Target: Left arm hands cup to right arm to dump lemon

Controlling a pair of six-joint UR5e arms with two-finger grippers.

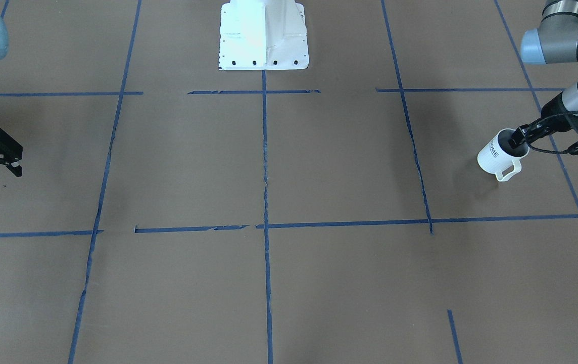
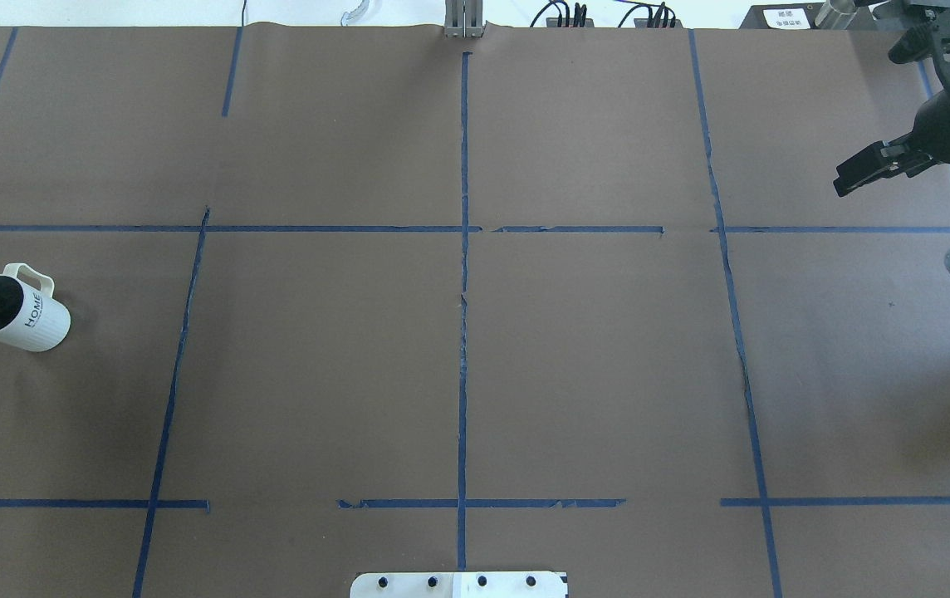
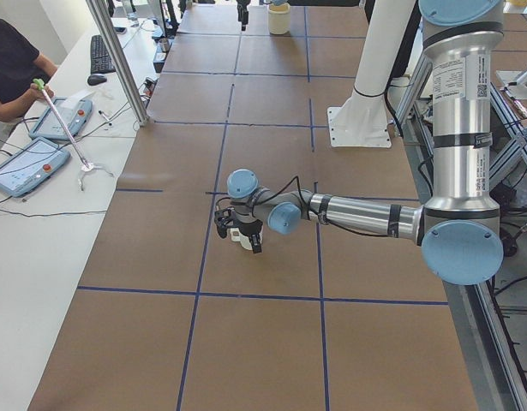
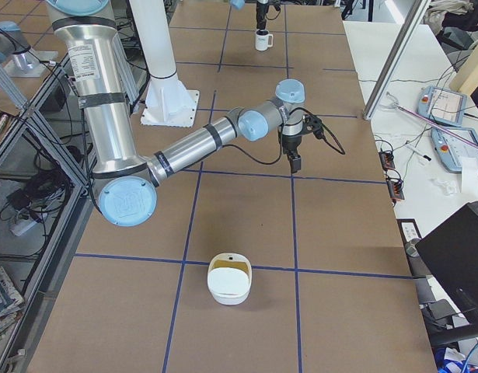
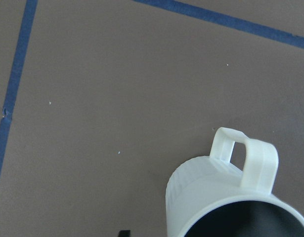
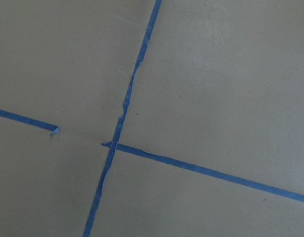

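The cup (image 1: 493, 157), a white ribbed mug with "HOME" lettering, stands upright on the brown table near the robot's left end. It shows again as the cup (image 2: 31, 320) in the overhead view and fills the lower right of the left wrist view, handle (image 5: 253, 160) up. My left gripper (image 1: 517, 140) reaches down at its mouth. One finger is inside the rim, and a black tip (image 5: 123, 232) shows apart from the outer wall, so it looks open. My right gripper (image 1: 18, 162) hangs open and empty over the far right end. The lemon is hidden.
A white tub (image 4: 229, 286) with a cream inside stands on the table near the right end. The white robot base (image 1: 263, 35) sits mid-table at the robot's edge. A person (image 3: 10, 64) sits at a side desk with tablets. Blue tape lines cross the table.
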